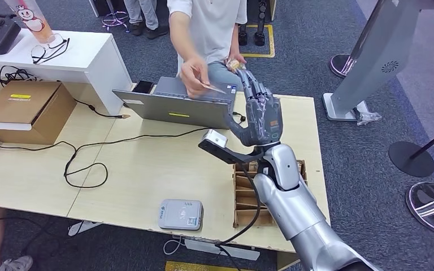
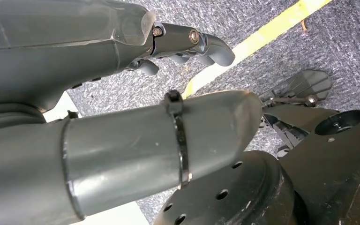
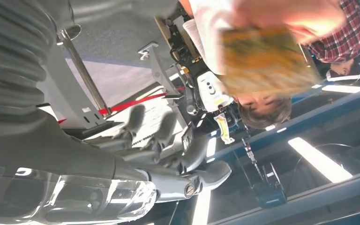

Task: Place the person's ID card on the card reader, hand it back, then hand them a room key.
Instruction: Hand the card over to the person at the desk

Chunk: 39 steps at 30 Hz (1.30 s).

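Card reader (image 1: 181,214) sits at table's near edge, left of my R arm. Person's hand (image 1: 192,75) holds ID card (image 1: 213,88) over laptop (image 1: 175,104). My right hand (image 1: 261,107) raised upright beside card, fingers spread, holding nothing. Left hand (image 2: 187,44) hangs, fingers open, empty.

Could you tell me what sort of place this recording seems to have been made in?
Probably a mock check-in desk set up in an exhibition or test hall: a wooden table with a laptop and card reader, on grey carpet with stanchion bases.

Grey laptop (image 1: 175,104) — white shirt (image 1: 212,22) (plaid elsewhere).
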### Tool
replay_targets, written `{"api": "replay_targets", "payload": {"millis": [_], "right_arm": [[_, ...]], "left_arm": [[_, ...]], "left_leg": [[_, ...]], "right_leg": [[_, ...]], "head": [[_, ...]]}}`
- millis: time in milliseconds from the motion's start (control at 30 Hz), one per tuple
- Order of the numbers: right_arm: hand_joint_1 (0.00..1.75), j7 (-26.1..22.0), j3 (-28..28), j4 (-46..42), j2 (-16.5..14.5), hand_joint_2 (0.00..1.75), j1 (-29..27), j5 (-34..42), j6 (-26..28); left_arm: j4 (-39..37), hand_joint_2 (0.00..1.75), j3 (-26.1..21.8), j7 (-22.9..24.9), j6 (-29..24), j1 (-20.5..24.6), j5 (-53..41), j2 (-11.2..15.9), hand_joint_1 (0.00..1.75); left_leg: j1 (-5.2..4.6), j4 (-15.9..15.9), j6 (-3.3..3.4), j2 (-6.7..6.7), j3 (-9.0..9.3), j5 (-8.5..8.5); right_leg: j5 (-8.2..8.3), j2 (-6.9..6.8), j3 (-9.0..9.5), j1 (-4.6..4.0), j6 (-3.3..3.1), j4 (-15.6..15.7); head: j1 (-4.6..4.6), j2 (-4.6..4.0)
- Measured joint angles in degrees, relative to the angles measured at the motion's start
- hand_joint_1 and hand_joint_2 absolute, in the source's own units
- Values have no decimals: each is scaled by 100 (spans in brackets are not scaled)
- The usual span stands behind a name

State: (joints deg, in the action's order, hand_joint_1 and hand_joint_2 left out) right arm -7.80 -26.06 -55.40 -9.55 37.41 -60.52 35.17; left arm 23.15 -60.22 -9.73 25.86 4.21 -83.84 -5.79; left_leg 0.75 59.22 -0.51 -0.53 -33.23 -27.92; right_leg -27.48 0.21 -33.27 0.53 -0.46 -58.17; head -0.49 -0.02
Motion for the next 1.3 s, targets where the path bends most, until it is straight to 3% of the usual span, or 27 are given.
{"api": "replay_targets", "payload": {"millis": [833,1067,1300], "right_arm": [[0,-185,-108,-4,-9,175,-49,190,51],[0,-646,-114,-562,11,175,-427,1382,-554],[0,-1105,-311,-1572,189,175,-973,3234,-1930]], "left_arm": [[-49,0,62,56,-3,-26,338,32,0],[148,0,-88,30,425,-326,698,-115,0],[1421,0,-555,150,1510,-668,689,-744,0]], "left_leg": [[0,0,0,0,0,0],[0,0,0,2,0,-2],[-2,0,0,1,-2,-3]], "right_leg": [[0,0,0,0,0,0],[-2,2,-3,0,0,2],[-2,0,-3,0,0,5]], "head": [[1,0],[0,0],[1,0]]}}
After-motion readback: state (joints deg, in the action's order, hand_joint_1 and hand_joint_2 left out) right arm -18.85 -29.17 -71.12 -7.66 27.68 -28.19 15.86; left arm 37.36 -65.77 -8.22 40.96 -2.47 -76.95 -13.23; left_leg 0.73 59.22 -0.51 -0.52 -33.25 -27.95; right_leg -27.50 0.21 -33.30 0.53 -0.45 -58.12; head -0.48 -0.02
